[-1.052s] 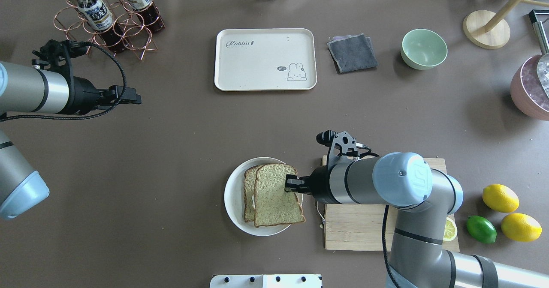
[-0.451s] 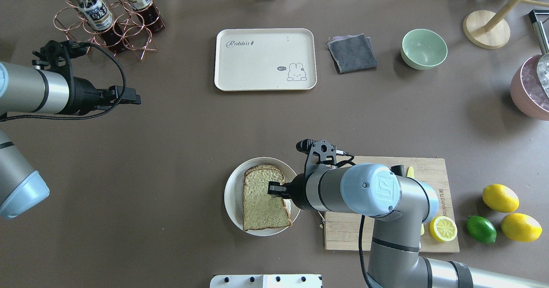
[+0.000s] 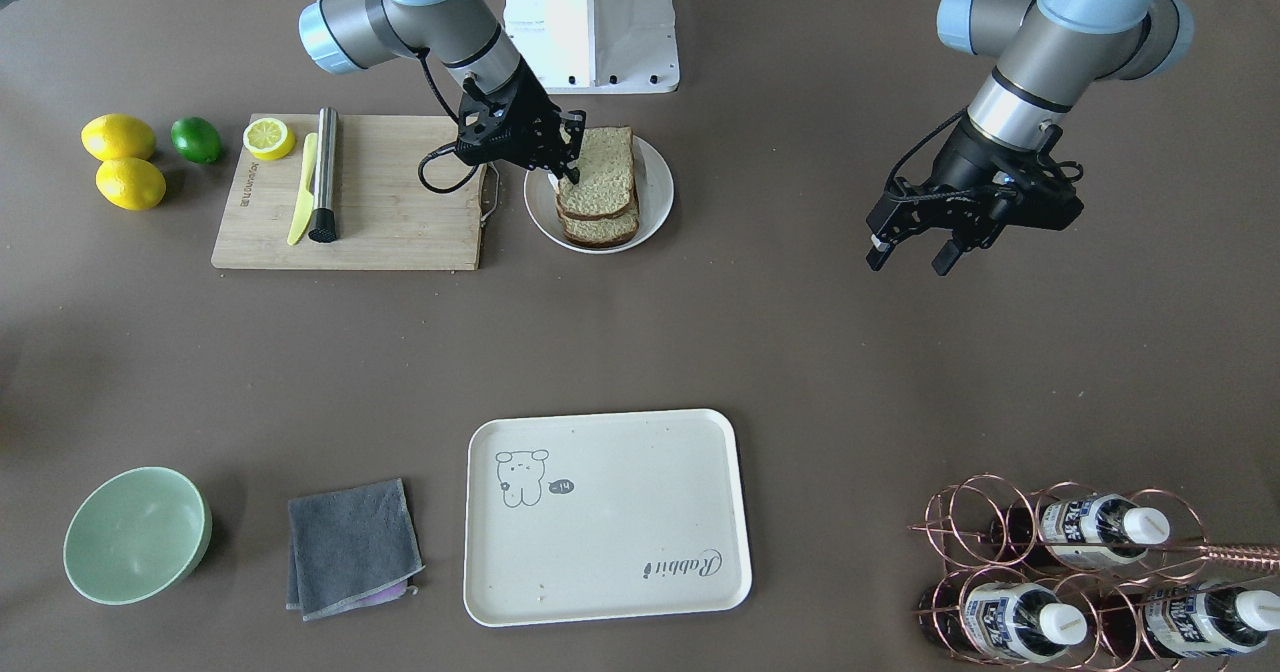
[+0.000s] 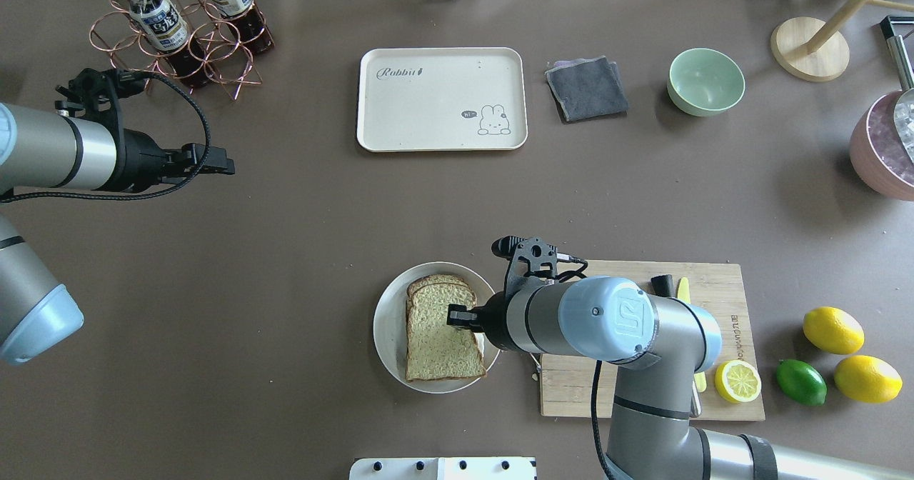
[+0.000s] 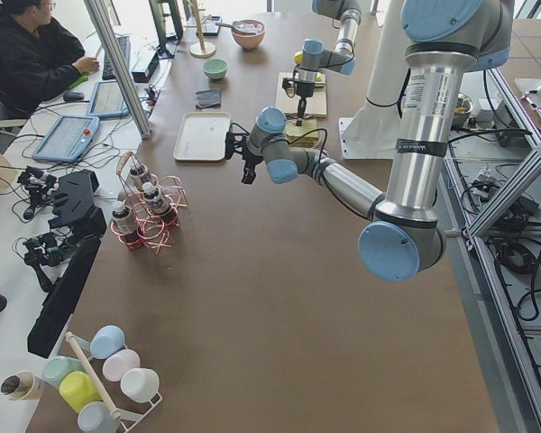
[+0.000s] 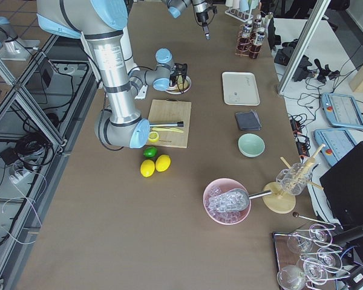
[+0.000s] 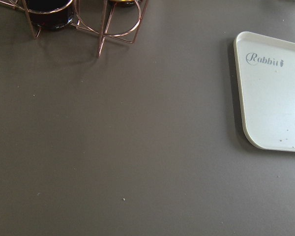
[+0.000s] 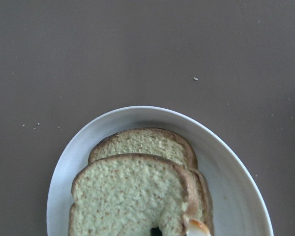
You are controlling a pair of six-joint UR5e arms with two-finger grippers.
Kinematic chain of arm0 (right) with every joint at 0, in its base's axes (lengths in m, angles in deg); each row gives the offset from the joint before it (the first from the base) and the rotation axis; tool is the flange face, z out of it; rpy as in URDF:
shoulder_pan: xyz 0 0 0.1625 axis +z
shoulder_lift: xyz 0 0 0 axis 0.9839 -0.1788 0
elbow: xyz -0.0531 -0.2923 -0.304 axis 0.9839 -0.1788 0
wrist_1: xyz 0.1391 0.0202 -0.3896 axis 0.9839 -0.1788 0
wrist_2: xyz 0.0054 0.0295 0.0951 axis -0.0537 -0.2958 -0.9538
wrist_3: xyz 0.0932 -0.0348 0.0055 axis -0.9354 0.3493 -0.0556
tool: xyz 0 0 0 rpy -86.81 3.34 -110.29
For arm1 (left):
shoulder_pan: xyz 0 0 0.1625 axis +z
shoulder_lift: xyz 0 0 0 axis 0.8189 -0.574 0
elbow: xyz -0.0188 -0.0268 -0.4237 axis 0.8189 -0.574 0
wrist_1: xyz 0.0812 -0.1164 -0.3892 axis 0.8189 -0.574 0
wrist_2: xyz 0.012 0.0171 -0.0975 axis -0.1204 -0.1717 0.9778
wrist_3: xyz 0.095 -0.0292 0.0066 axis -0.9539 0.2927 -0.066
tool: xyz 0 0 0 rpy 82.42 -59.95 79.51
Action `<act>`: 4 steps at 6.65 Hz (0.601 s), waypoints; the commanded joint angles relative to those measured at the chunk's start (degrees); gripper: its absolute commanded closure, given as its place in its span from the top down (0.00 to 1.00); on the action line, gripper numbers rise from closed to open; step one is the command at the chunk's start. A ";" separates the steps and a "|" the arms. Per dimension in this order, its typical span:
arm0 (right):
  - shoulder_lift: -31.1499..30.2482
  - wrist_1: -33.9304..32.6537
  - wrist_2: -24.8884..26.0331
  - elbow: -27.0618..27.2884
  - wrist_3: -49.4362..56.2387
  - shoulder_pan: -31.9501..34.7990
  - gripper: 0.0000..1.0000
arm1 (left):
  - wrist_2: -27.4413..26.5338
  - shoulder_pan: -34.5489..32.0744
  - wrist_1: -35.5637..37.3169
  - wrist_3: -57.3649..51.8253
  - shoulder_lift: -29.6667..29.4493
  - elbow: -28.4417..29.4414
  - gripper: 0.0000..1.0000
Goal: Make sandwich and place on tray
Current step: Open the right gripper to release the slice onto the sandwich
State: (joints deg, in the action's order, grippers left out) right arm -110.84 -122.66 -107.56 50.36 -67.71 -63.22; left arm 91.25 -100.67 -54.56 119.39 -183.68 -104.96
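Observation:
The sandwich (image 4: 439, 333) lies on a round white plate (image 4: 384, 330): two tan bread slices stacked, the top one shifted a little towards the robot. A bit of white egg (image 8: 196, 227) peeks out at the top slice's edge. My right gripper (image 4: 458, 317) is at the top slice's right edge, shut on it; it also shows in the front view (image 3: 566, 160). The cream tray (image 4: 443, 99) lies far across the table. My left gripper (image 3: 906, 254) hangs open and holds nothing, far left above the table.
A wooden cutting board (image 4: 643, 394) with a yellow knife, a metal rod and a lemon half lies right of the plate. Lemons and a lime (image 4: 801, 381) lie further right. A bottle rack (image 4: 178, 30), grey cloth (image 4: 587, 88) and green bowl (image 4: 705, 81) stand at the back.
My right gripper has carried the top slice left over the lower slice and brought it down onto the stack. The left arm has not moved.

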 commanded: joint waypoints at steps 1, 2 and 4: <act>-0.03 -0.16 0.49 0.18 -0.07 0.04 0.98 | 0.00 0.09 -0.01 -0.07 -0.07 0.10 0.95; -0.03 -0.07 0.66 0.53 -0.34 0.13 0.99 | 0.00 0.09 -0.01 -0.07 -0.07 0.10 0.96; -0.20 -0.25 0.32 2.01 -0.60 1.35 0.99 | 0.00 0.09 -0.01 0.02 -0.94 0.10 0.96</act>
State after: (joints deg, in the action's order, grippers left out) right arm -110.94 -122.74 -106.98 51.38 -68.17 -62.67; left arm 91.25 -100.59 -54.57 119.35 -184.05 -104.87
